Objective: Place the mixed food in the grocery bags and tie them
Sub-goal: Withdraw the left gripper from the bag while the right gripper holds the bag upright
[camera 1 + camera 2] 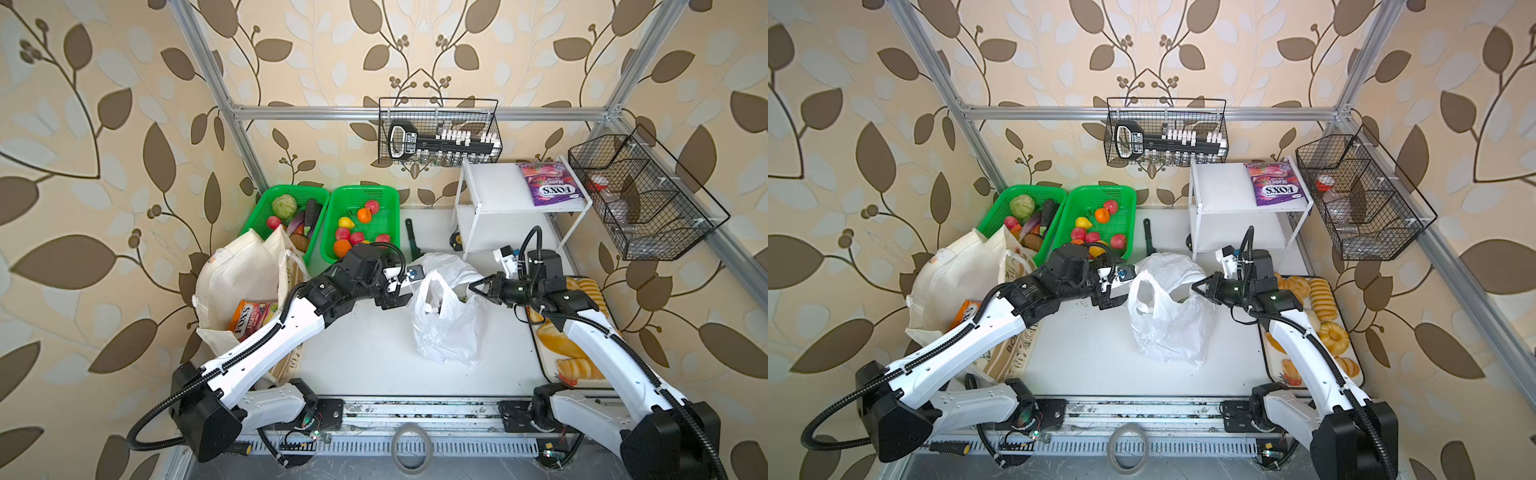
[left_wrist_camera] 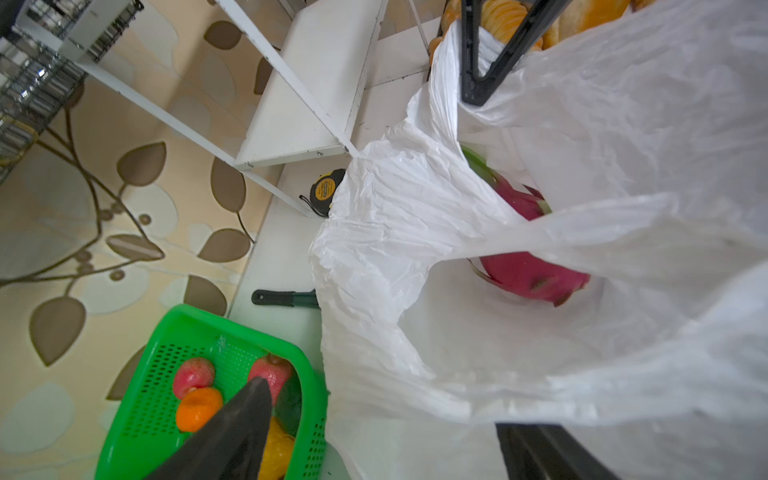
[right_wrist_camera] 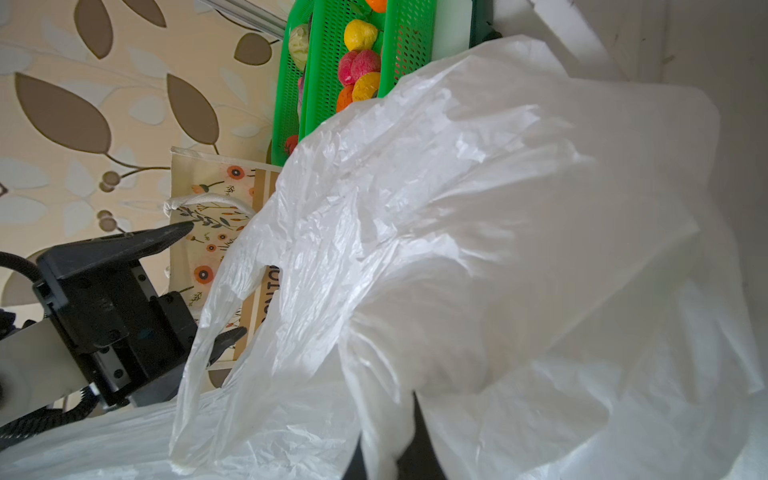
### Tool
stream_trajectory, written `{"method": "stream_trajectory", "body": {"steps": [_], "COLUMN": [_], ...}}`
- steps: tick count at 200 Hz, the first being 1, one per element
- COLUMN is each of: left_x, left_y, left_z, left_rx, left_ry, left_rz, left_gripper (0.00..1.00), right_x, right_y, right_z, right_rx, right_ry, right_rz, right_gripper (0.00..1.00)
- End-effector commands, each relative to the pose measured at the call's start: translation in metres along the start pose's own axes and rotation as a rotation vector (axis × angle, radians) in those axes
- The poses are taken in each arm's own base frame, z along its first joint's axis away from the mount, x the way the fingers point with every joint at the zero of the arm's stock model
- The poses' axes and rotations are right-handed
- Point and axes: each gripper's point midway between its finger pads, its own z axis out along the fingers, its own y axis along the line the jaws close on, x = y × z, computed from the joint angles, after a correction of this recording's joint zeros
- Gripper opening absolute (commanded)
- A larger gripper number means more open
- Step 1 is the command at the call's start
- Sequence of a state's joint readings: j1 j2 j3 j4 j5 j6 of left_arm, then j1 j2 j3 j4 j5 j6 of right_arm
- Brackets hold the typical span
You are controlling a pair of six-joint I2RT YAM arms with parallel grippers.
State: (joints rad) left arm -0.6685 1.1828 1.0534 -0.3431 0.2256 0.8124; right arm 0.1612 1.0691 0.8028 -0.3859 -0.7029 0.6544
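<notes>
Crinkly white plastic bag (image 1: 444, 328) mid white worktop (image 1: 365, 353)
Right end effector (image 1: 471, 286) pinches its rim at 2 o'clock; left end effector (image 1: 411, 286) stands open at 10 o'clock; pink dragon fruit (image 2: 532, 274) inside.

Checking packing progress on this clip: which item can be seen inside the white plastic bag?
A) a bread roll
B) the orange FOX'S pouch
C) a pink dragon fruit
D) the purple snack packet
C: the left wrist view looks into the mouth of the white plastic bag and shows the pink dragon fruit lying inside it.
</notes>
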Motion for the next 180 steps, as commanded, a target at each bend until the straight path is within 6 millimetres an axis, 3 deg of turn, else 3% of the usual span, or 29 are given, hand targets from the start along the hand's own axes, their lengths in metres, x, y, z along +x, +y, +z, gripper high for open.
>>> {"method": "stream_trajectory", "body": {"steps": [1, 24, 49, 69, 91, 110, 138, 180], "left_x": [-0.029, -0.034, -0.061, -0.078, -0.090, -0.096, -0.106, -0.105], "left_y": [0.007, 0.008, 0.014, 0.016, 0.018, 0.024, 0.032, 0.041], "left_z": [0.000, -0.003, -0.016, -0.023, -0.021, -0.019, -0.019, -0.010], "left_rx": [0.000, 0.012, 0.015, 0.054, 0.107, 0.132, 0.143, 0.148], "left_ry": [-0.099, -0.105, -0.213, -0.268, -0.293, -0.279, -0.299, -0.294], "left_rz": [0.064, 0.028, -0.076, -0.194, -0.327, -0.449, -0.552, -0.666], "left_gripper": [0.69, 0.41, 0.19, 0.00, 0.00, 0.00, 0.00, 0.00], "right_x": [-0.006, -0.006, -0.003, -0.002, -0.012, -0.025, -0.041, -0.038], "right_y": [0.017, 0.020, 0.022, 0.020, 0.020, 0.025, 0.048, 0.097], "right_z": [-0.006, -0.010, -0.015, -0.020, -0.032, -0.046, -0.067, -0.075], "right_rx": [-0.049, -0.057, -0.055, -0.019, 0.044, 0.099, 0.123, 0.011], "right_ry": [-0.015, -0.024, -0.023, -0.040, -0.112, -0.196, -0.316, -0.380], "right_rz": [-0.042, -0.065, -0.110, -0.170, -0.266, -0.401, -0.661, -1.036], "right_gripper": [0.00, 0.00, 0.00, 0.07, 0.31, 0.43, 0.53, 0.59]}}
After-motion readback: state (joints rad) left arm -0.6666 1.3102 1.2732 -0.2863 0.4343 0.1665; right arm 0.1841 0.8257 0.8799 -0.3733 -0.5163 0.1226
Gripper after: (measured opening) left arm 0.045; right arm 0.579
